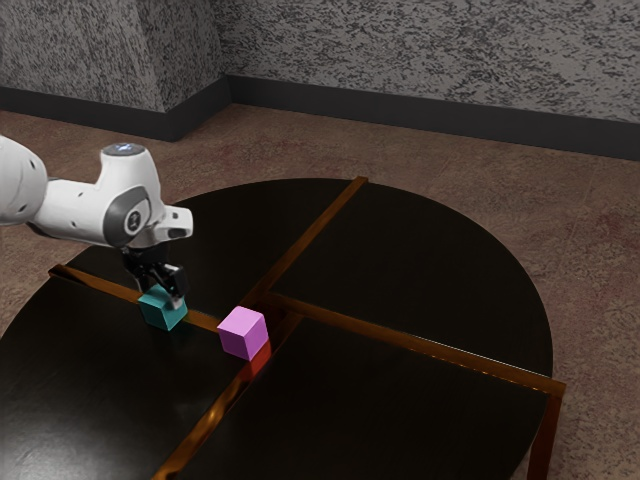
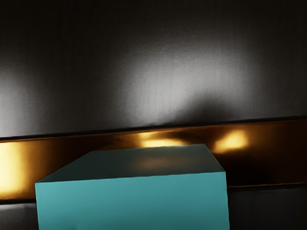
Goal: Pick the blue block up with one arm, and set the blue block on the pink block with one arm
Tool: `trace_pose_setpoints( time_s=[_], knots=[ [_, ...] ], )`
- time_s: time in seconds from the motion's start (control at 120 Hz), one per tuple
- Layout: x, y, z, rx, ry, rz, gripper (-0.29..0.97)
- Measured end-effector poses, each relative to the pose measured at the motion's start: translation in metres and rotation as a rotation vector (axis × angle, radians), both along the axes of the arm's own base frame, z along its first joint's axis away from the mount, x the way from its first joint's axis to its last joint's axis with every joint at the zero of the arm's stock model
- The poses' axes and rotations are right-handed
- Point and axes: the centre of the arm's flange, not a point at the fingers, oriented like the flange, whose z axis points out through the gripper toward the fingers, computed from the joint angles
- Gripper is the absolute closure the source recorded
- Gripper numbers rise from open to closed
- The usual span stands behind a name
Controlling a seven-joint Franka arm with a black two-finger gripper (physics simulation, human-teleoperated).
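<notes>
Hand (image 1: pixel 160 290) on the white robot arm (image 1: pixel 90 210) is down right at the top of the teal-blue cube (image 1: pixel 162 314). Can't tell from the exterior view whether it's clamped on the cube or apart.

Teal-blue cube sits at the orange-brown wooden strip (image 1: pixel 400 342) that crosses the round dark glossy bench (image 1: pixel 400 260). It is on the stretch running toward the exterior view's left. Can't tell if it's resting there or just off the surface.

Pink cube (image 1: pixel 243 332) stands on the bench near the teal-blue one, toward the exterior view's right, with a clear gap between them. It is just beside the point where the strips meet.

Wrist view: teal-blue cube (image 2: pixel 132 196) is close under the hand, top face and one side face showing. The wooden strip (image 2: pixel 268 153) runs behind it, with dark bench (image 2: pixel 153 72) beyond that.
</notes>
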Motion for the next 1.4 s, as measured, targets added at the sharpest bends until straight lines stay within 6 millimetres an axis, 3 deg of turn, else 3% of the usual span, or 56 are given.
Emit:
trace_pose_setpoints(
  time_s=[0.533, 0.875, 1.1, 1.283, 1.4],
  knots=[
    [0.002, 0.005, -0.018, -0.004, 0.023, 0.0, 0.0],
    [0.004, 0.006, -0.019, -0.006, 0.021, 0.003, 0.22],
    [0.004, 0.006, -0.019, -0.006, 0.02, 0.01, 0.27],
    [0.005, 0.004, -0.011, -0.009, 0.006, 0.021, 0.28],
    [0.01, -0.014, 0.005, -0.024, -0.021, 0.003, 0.29]
  ],
)
